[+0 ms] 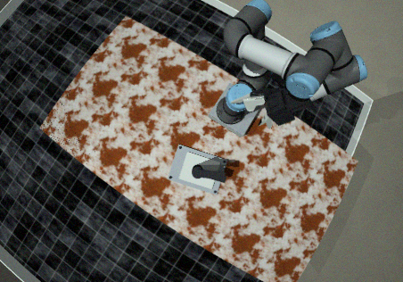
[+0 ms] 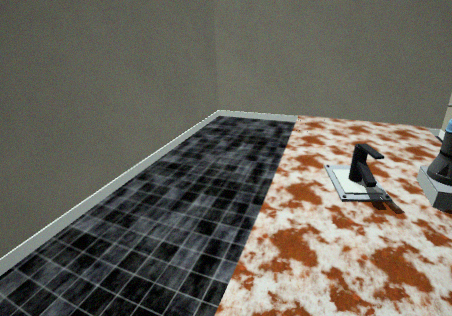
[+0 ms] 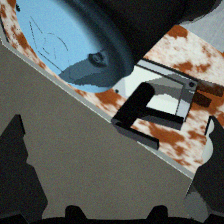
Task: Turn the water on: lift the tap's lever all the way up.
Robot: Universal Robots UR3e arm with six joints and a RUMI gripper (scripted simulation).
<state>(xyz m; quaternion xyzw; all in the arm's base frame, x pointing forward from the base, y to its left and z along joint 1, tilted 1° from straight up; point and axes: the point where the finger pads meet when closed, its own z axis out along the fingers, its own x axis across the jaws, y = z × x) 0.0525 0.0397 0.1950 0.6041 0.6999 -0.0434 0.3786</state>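
Note:
A black tap (image 1: 209,173) stands upright on a grey and white plate (image 1: 176,163) (image 2: 336,180). In the exterior view its lever (image 2: 371,152) juts from the top of the column, above the thicker spout (image 2: 367,174). The wrist view shows the lever (image 3: 139,136) below the spout (image 3: 166,120); its exact tilt is hard to tell. My gripper (image 1: 252,112) (image 3: 115,117) is open and empty. It is beside the arm's base, well away from the tap and not touching it. The exterior view does not show the gripper.
The arm's base block (image 1: 242,128) (image 2: 431,190) stands near the tap plate. The folded arm (image 1: 267,56) reaches over the table's back edge. A blue-capped arm joint (image 3: 60,45) fills the upper left of the wrist view. A pale rim (image 2: 125,176) borders the dark tiled surface.

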